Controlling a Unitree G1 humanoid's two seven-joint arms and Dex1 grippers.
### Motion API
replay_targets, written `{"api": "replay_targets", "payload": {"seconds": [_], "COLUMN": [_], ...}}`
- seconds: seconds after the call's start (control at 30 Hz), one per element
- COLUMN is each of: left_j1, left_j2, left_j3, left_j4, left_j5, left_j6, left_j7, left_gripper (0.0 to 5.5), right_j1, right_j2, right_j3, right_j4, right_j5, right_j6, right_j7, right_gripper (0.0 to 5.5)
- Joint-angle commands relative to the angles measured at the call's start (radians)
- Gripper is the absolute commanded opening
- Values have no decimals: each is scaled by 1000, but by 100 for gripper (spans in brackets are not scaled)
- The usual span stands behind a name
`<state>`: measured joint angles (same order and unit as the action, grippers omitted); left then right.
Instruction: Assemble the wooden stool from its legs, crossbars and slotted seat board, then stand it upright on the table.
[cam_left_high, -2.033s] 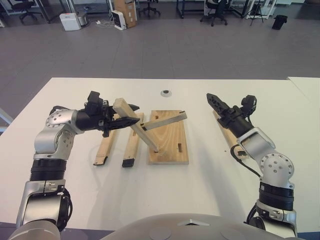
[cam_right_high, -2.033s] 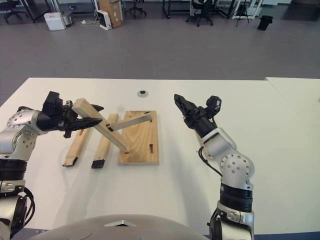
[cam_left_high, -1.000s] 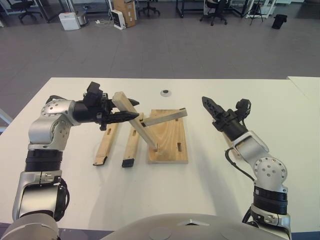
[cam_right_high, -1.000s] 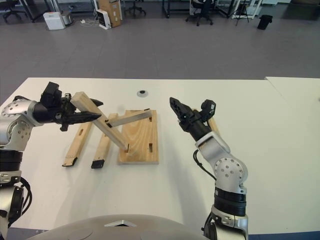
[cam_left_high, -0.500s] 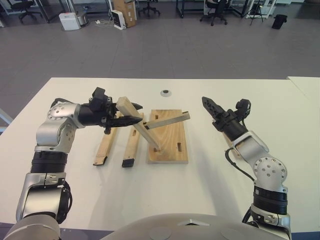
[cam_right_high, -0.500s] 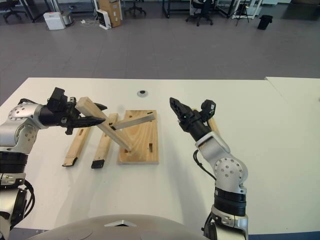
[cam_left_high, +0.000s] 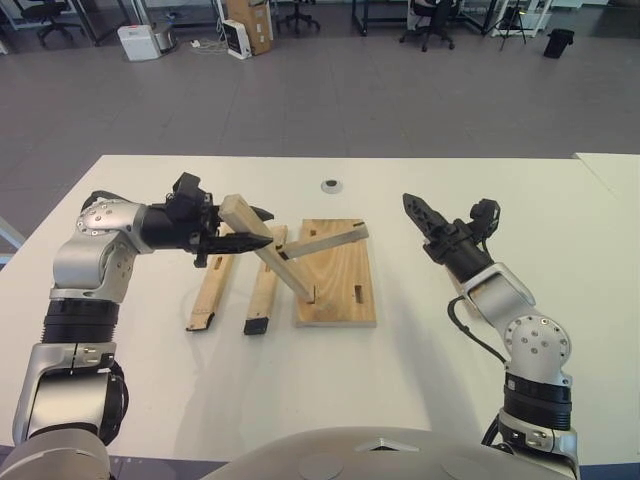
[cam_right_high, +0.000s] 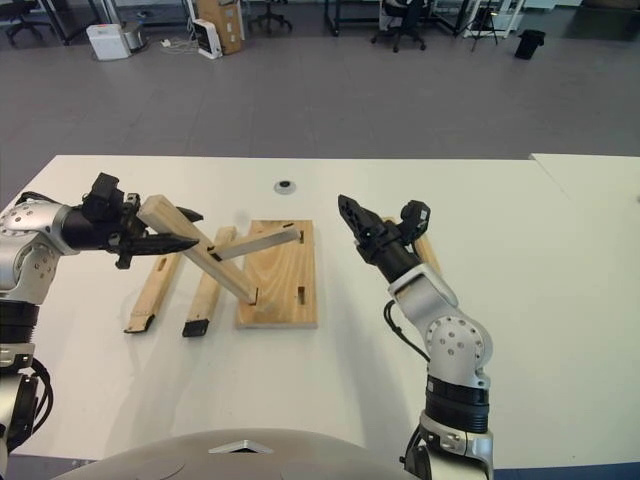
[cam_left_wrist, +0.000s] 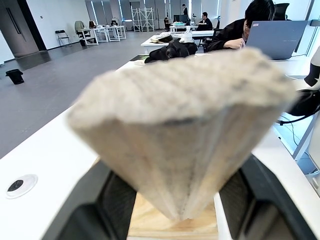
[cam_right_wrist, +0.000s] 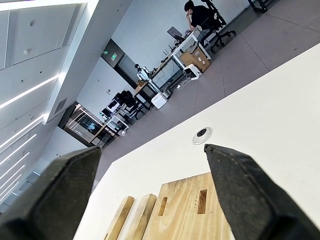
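Observation:
My left gripper (cam_left_high: 256, 228) is shut on the top end of a wooden leg (cam_left_high: 280, 255) that slants down to the right. The leg's foot rests at a slot of the seat board (cam_left_high: 340, 280), which lies flat on the table. A crossbar (cam_left_high: 330, 240) sticks out of the leg's middle, hanging over the board. In the left wrist view the leg's end (cam_left_wrist: 185, 135) sits between the fingers (cam_left_wrist: 115, 205). My right gripper (cam_left_high: 418, 213) hovers open to the right of the board, with nothing between its fingers (cam_right_wrist: 65, 185).
Two more legs (cam_left_high: 213, 285) (cam_left_high: 265, 282) lie side by side left of the board. Another wooden piece (cam_right_high: 430, 250) lies under my right forearm. A round grommet (cam_left_high: 330, 185) sits in the white table (cam_left_high: 350, 390) behind the board.
My left gripper has drawn slightly back to the left with the leg, so the crossbar shifted a little with it. The right arm closed in toward the board earlier, then kept still.

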<state>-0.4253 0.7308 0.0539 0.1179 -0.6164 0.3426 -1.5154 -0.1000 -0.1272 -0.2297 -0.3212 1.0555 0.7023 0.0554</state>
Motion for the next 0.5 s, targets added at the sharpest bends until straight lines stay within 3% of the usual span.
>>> {"api": "replay_targets", "payload": {"seconds": [0.03,0.5], "left_j1": [-1,-36], "left_j2": [11,-5], "left_j3": [4,-44], "left_j4": [-25,-12], "left_j5": [12,34], "left_j6": [0,-20], "left_j7": [14,-7], "left_gripper": [206,206], "right_j1": [8,11], "right_j2": [4,23], "right_j3": [6,18], "right_j4": [4,8], "right_j5": [-17,-34], "right_j6": [-1,-7], "right_j7": [-1,10], "right_gripper": [383,383]}}
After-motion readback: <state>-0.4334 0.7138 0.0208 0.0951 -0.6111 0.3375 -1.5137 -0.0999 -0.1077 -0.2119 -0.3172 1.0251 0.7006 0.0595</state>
